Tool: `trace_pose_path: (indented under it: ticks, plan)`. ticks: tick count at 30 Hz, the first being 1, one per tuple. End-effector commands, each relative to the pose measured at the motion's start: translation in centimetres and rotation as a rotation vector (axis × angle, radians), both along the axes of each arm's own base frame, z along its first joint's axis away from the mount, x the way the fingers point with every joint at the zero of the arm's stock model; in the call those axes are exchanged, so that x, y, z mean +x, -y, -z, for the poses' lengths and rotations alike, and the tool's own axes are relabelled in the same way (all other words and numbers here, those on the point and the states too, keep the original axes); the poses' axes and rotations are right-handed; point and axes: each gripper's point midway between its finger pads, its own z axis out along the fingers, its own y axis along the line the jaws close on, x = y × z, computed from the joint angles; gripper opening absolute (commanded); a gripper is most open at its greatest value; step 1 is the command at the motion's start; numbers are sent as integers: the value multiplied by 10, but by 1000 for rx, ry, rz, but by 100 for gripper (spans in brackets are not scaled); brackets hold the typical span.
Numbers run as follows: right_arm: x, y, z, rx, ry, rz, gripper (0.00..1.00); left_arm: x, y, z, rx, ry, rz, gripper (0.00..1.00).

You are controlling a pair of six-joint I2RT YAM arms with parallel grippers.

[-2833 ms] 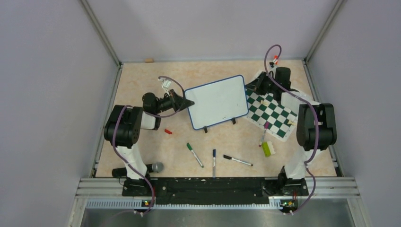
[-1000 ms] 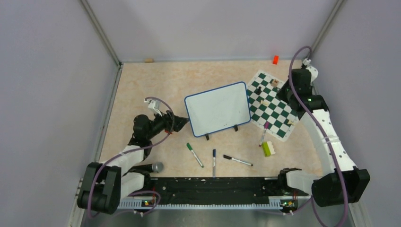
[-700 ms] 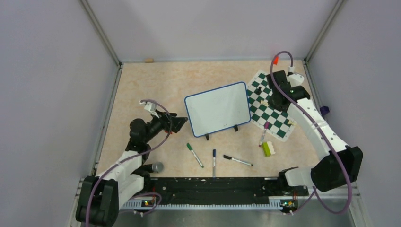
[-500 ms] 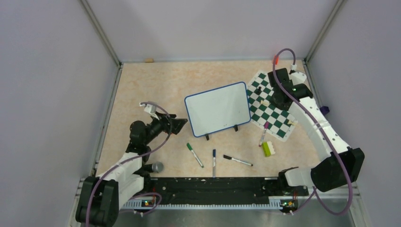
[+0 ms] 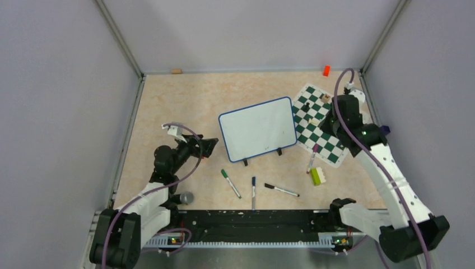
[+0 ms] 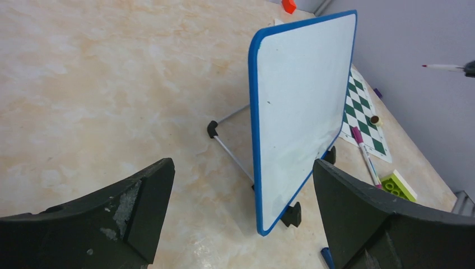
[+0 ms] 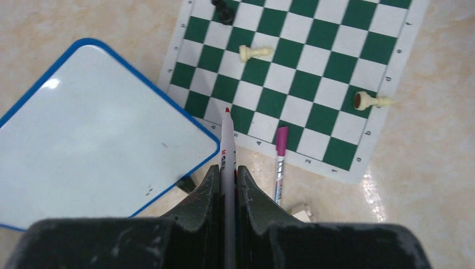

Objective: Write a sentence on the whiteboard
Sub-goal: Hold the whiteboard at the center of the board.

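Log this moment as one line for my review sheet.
stage: pre-writing | whiteboard: upright, blank | left gripper: open, near board's left edge, not touching | right gripper: shut on red marker, tip bare, over chess mat

The whiteboard (image 5: 257,129) is plain white with a thin blue frame and black feet. The mat (image 5: 324,134) is chequered green and white. The surface (image 5: 179,101) is mottled peach-beige. The white marker (image 7: 227,147) has a red tip. The other markers are white with coloured ends: a pink marker (image 7: 280,157), a green marker (image 5: 230,183), a blue marker (image 5: 253,191) and a black marker (image 5: 281,190). The brick (image 5: 316,176) is lime green and the block (image 5: 326,70) is orange-red.
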Motion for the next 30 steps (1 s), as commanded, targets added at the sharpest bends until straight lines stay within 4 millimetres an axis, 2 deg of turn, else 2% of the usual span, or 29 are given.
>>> trace_pose_path:
  ticks: [1,5,8,10,13,15,18,23,25,28,30]
  plan:
    - [0,-40,-25,170,189,-190,0,12,-14,-13,-14,92,-97,99]
    - [-4,-53,-24,233,226,-246,0,14,4,-24,-37,68,12,99]
    - [-1,-41,-23,209,239,-179,0,21,10,-27,-51,7,38,99]
    - [2,-37,-26,179,253,-174,0,19,15,-30,-31,33,80,99]
    - [6,-41,-31,148,286,-231,0,14,14,-32,-16,75,84,99]
    - [8,-41,-35,145,298,-238,0,16,10,-26,5,56,61,99]
    - [11,-47,-31,157,292,-260,0,16,10,-18,67,43,76,98]
    - [16,-43,-29,144,292,-233,0,19,5,-24,66,54,19,99]
    - [18,-40,-33,136,307,-219,0,14,11,-26,64,59,71,99]
    - [23,-38,-40,108,330,-219,0,-6,29,-40,49,152,219,99]
    - [25,-39,-43,104,338,-229,0,-5,30,-40,58,143,228,99]
